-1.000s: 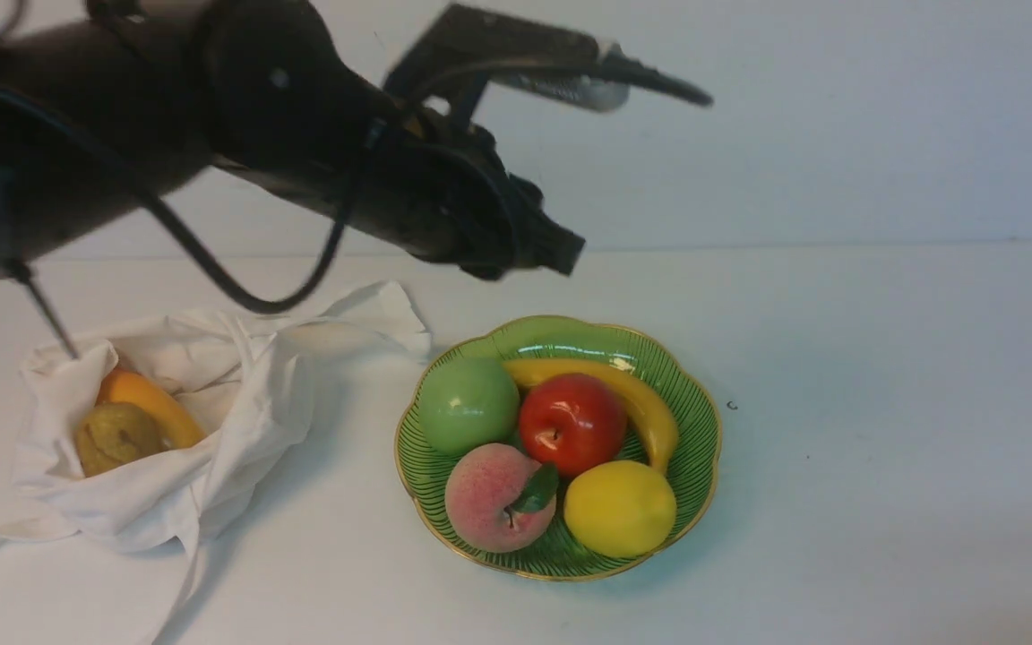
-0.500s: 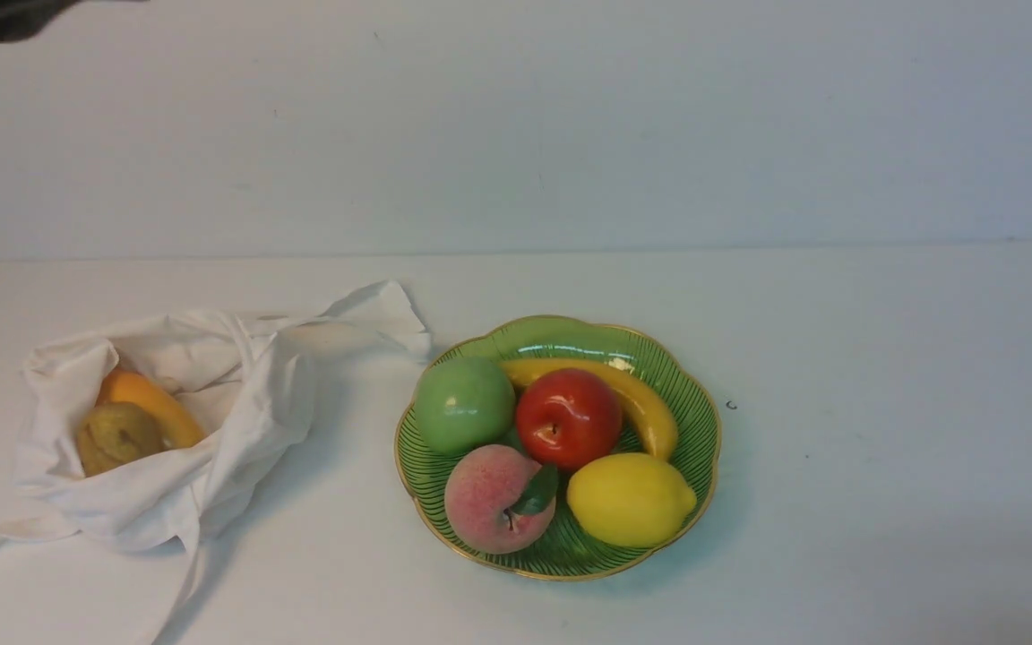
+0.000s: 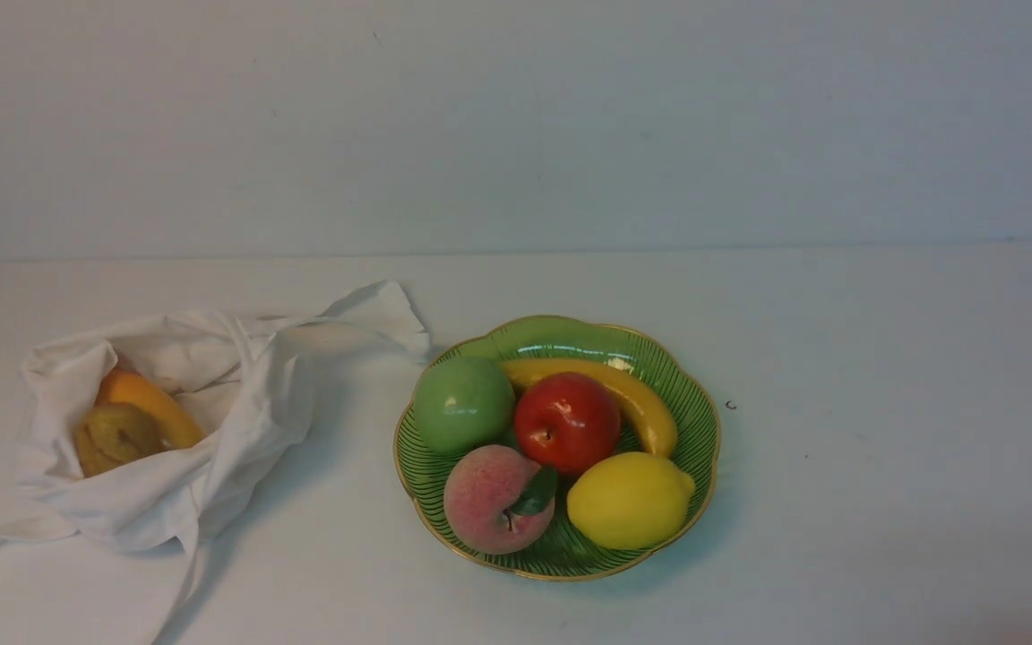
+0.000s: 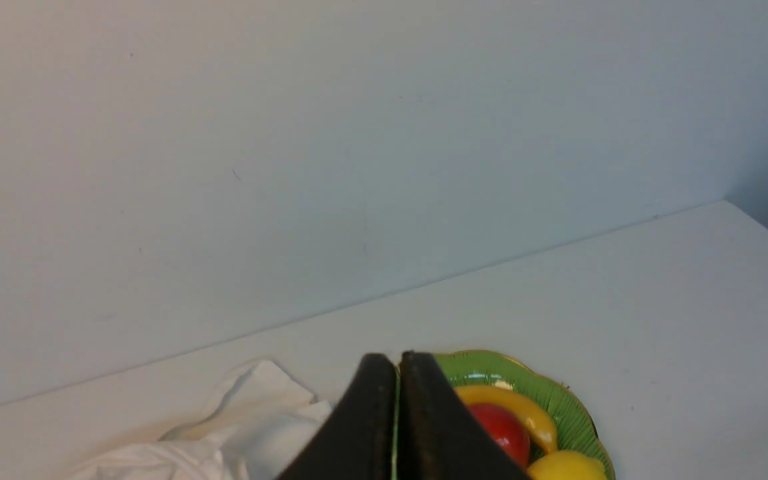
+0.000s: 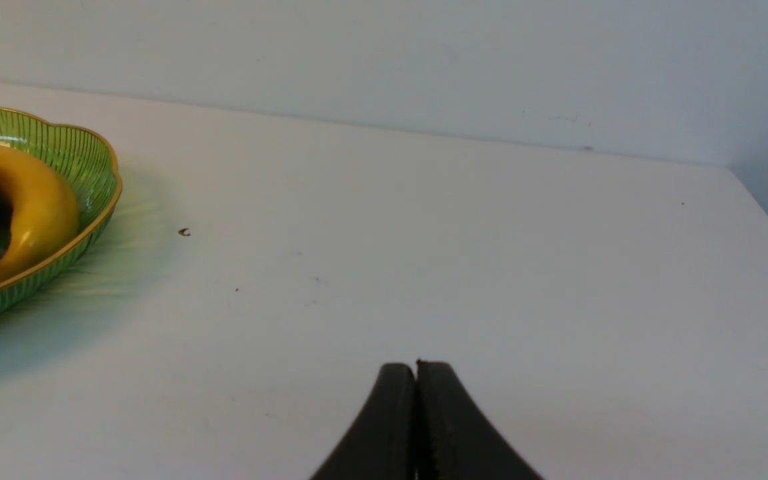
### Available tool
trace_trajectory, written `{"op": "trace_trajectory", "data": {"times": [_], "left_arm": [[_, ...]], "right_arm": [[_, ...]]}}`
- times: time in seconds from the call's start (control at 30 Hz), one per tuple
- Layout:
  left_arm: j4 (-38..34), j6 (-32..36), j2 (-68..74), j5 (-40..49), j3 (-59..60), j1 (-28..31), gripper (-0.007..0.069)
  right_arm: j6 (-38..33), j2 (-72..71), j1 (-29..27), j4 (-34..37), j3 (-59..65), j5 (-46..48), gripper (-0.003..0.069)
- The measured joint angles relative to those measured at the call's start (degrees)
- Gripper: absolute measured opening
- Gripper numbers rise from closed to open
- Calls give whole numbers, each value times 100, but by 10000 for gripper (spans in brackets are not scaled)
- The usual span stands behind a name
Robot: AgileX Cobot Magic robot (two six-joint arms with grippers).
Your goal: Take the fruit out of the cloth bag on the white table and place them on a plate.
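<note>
The green plate sits mid-table and holds the red apple, a green apple, a banana, a peach and a lemon. The white cloth bag lies at the left, open, with the orange elongated fruit and the brownish pear inside. Neither arm shows in the front view. My left gripper is shut and empty, high above the table, with the plate beyond it. My right gripper is shut and empty over bare table, right of the plate.
The white table ends at a pale wall behind. A tiny dark speck lies just right of the plate. The bag's strap trails toward the front left edge.
The left arm, which was over the plate a second ago, has pulled back out of the front view. The lemon and the red apple shifted slightly in the plate.
</note>
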Motion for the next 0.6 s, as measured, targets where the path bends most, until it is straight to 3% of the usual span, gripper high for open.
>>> {"op": "trace_trajectory", "data": {"times": [0.13, 0.27, 0.43, 0.6], "left_arm": [[133, 13, -628, 671, 0, 0, -8], [279, -53, -1017, 717, 105, 0, -8], [433, -41, -1918, 78, 1543, 226, -8], [130, 79, -2999, -973, 3547, 1148, -8]], "right_arm": [[0, 0, 0, 0, 0, 0, -13], [0, 0, 0, 0, 0, 0, -13], [0, 0, 0, 0, 0, 0, -13], [0, 0, 0, 0, 0, 0, -13]]}}
